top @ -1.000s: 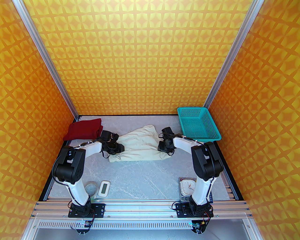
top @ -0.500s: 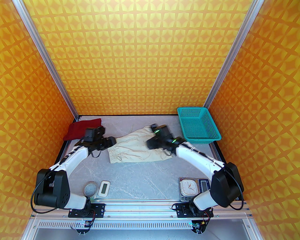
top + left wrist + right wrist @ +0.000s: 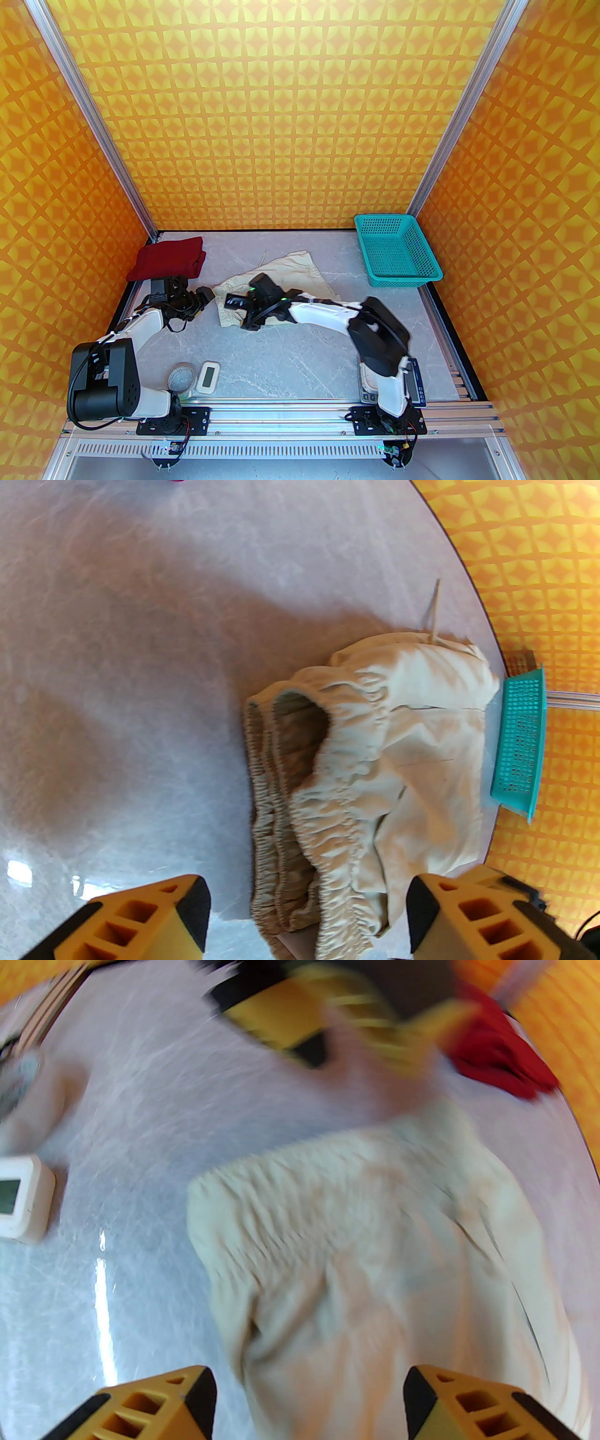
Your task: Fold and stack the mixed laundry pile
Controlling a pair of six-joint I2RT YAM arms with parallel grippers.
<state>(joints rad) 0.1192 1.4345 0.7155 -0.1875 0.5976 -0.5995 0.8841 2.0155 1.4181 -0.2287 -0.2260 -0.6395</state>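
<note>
Though agape, both grippers (image 3: 202, 300) (image 3: 240, 312) by shorts (image 3: 300, 272)

Orange patterned walls (image 3: 300, 117), grey marbled table (image 3: 290, 347)

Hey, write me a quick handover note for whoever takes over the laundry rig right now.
Left gripper open, by the waistband of the cream shorts, holding nothing.
Right gripper open over the shorts, holding nothing.
Red shirt lies folded at the far left corner of the table.
Done: shirt. Left: finish folding the shorts, stack them on the shirt.
</note>
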